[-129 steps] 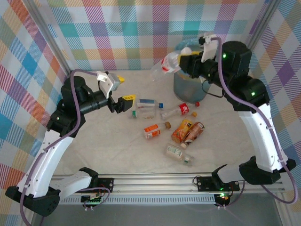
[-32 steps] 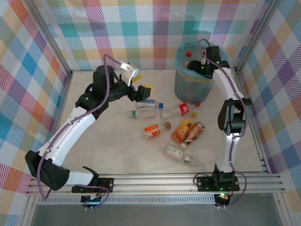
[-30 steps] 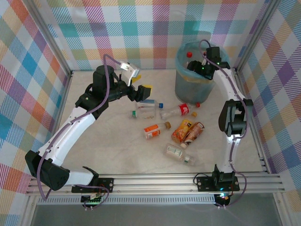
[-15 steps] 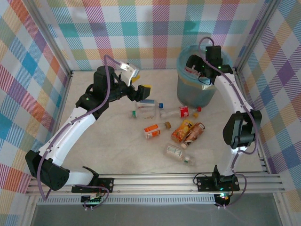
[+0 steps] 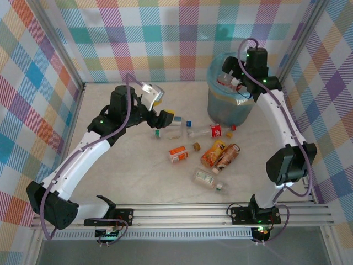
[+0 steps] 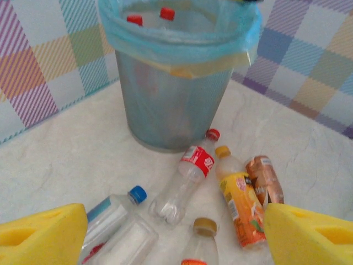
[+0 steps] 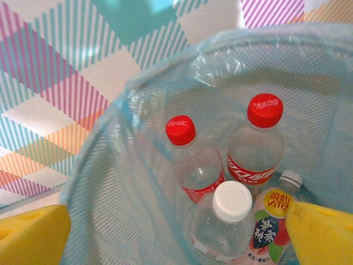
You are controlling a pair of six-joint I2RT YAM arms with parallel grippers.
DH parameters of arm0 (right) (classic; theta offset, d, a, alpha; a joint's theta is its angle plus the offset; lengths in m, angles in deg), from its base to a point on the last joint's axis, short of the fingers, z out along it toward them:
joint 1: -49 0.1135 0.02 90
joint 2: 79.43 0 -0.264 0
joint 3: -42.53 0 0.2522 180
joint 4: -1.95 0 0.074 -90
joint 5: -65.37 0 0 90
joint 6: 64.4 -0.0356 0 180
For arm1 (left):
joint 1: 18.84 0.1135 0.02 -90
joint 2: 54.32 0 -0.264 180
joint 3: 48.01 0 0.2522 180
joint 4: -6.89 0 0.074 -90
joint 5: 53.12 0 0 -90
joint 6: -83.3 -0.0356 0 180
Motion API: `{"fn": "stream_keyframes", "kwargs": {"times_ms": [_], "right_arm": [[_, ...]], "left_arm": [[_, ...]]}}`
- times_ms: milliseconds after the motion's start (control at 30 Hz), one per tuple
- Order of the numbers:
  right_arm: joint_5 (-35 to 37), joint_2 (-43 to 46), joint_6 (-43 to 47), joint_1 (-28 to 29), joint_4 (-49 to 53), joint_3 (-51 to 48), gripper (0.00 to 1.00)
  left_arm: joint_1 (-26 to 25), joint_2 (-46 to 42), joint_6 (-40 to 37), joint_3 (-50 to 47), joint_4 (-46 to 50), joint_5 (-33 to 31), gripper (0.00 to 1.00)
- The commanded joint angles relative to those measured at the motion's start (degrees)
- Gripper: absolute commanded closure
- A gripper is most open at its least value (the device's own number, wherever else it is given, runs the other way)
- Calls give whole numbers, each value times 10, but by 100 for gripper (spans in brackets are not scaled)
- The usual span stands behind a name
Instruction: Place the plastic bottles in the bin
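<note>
The bin, grey with a blue bag over its rim, stands at the back right. My right gripper hangs open over its mouth with nothing held. In the right wrist view, the gripper looks down on several plastic bottles inside the bin: two red-capped, two white-capped. My left gripper is open and empty above the table bottles. Below the gripper lie a red-label bottle, a blue-capped one, a yellow one and a brown one.
More bottles lie mid-table: an orange-label one and a clear one with a green label nearer the front. Checked fabric walls close in the left, back and right. A metal rail runs along the front edge.
The bottle my right gripper carried earlier is gone from its jaws, and that arm has lifted back above the bin rim, jaws wide. My left gripper has dipped slightly toward the table bottles.
</note>
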Motion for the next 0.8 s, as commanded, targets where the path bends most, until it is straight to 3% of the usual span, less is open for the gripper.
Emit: {"fn": "stream_keyframes", "kwargs": {"times_ms": [0, 133, 400, 567, 767], "right_arm": [[9, 43, 22, 9, -18, -3, 0], [-6, 71, 35, 12, -7, -3, 2], [-117, 136, 69, 34, 53, -8, 6], [-180, 201, 87, 45, 88, -57, 7], [-241, 291, 105, 49, 152, -147, 7]], "left_arm": [[-26, -22, -52, -17, 38, -3, 17], [-81, -36, -135, -39, 67, -25, 17], [-206, -35, -295, -89, 85, -11, 12], [-275, 17, -351, -97, 80, -25, 10], [-307, 98, -386, -85, 72, -25, 8]]}}
